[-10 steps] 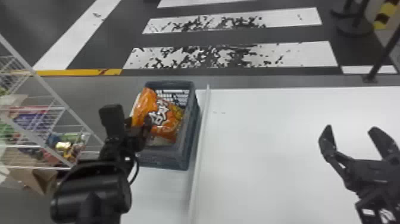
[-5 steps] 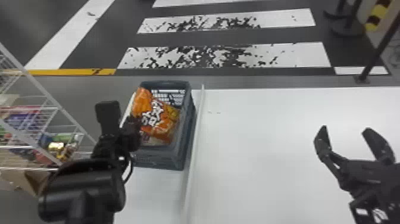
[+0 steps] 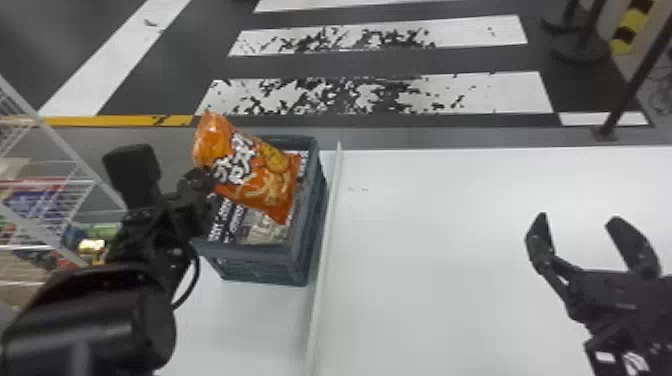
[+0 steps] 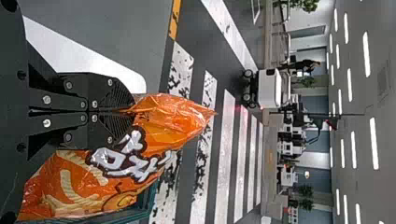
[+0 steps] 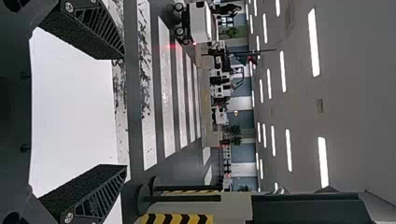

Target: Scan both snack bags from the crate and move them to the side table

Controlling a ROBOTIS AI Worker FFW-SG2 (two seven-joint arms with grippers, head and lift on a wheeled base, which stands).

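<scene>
My left gripper [image 3: 207, 175] is at the left side of the crate [image 3: 307, 215], holding an orange snack bag [image 3: 270, 170] that hangs tilted over the crate. In the left wrist view, the left gripper [image 4: 133, 111] is shut on the edge of the orange bag [image 4: 173, 123], its two fingers pressed together. Beneath the bag, a clear and dark-printed item [image 3: 260, 227] lies in the crate; whether it is a second snack bag I cannot tell. Over the white table at the right, my right gripper [image 3: 582, 225] stands open; in the right wrist view, the right gripper [image 5: 123, 112] has nothing between its fingers.
A raised white edge [image 3: 325, 250] runs between the crate and the broad white table [image 3: 450, 300]. At the left stands a white wire shelf [image 3: 55, 200] with packaged goods. Black posts [image 3: 635, 80] rise from the floor at the far right.
The orange bag has risen from inside the crate with my left gripper and now covers part of its left and back rim. The right gripper keeps its open pose.
</scene>
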